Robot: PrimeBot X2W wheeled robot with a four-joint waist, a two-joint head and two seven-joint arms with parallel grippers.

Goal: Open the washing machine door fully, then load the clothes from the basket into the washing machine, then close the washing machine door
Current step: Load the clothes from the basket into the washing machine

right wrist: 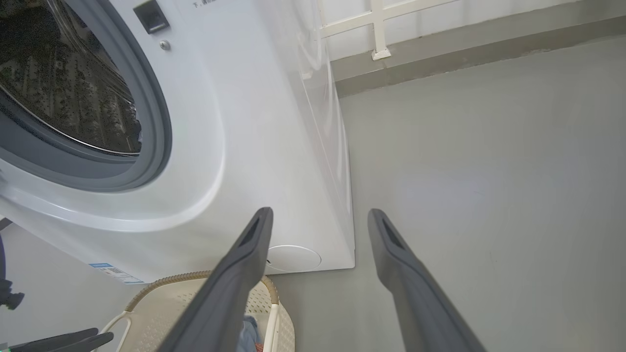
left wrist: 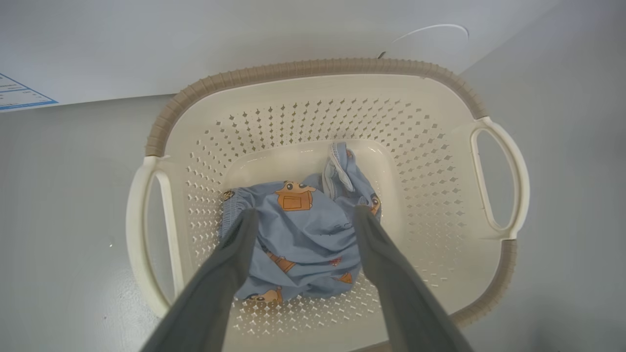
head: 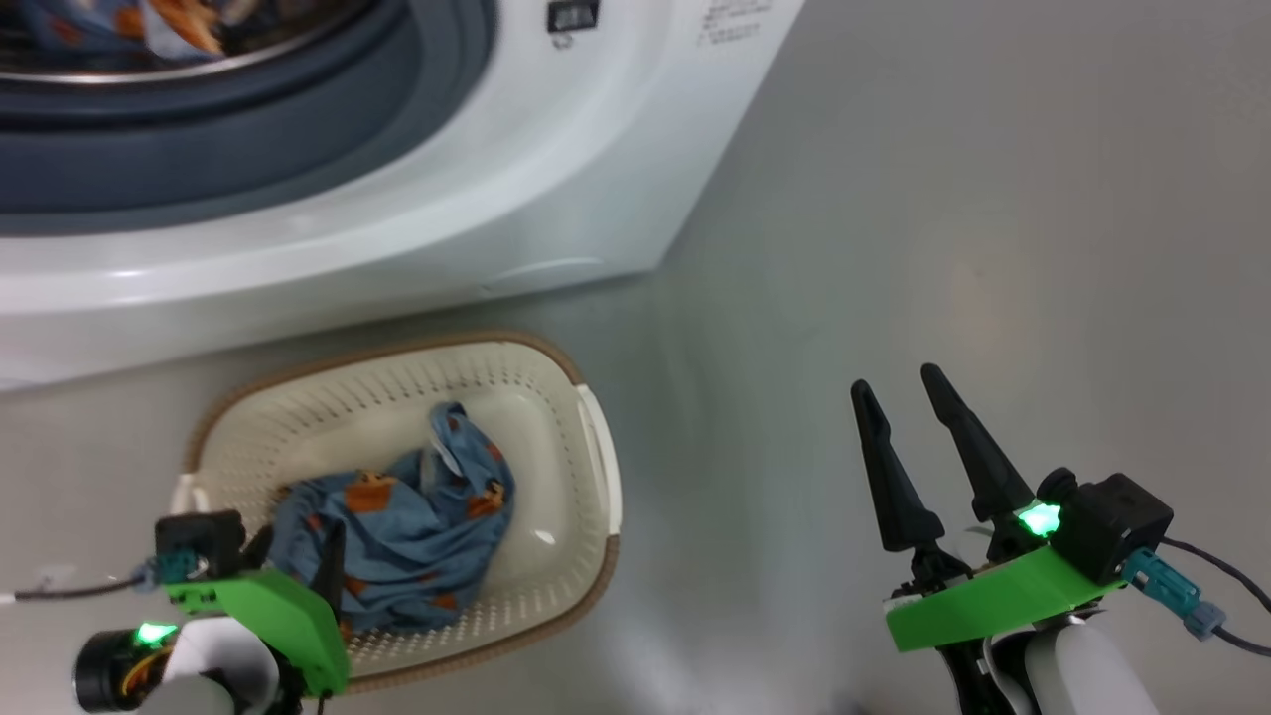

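Note:
The cream basket (head: 397, 350) (left wrist: 313, 66) (right wrist: 195, 279) stands on the floor in front of the white washing machine (head: 556, 149) (right wrist: 234, 122). A bundle of the light-blue printed clothes (head: 417, 526) (left wrist: 303, 254) lies in it. My left gripper (head: 298, 541) (left wrist: 304, 215) is open just above the bundle, one finger on each side, gripping nothing. My right gripper (head: 896, 379) (right wrist: 320, 212) is open and empty over bare floor, right of the basket. More blue printed fabric (head: 149, 25) lies inside the uncovered drum. The washing machine door is out of view.
Grey floor (head: 993, 248) stretches to the right of the machine and basket. A wall with a white frame (right wrist: 376, 29) stands behind. A blue label (left wrist: 19, 93) (right wrist: 115, 274) sits low on the machine's front. A cable (head: 1221, 586) trails from the right wrist.

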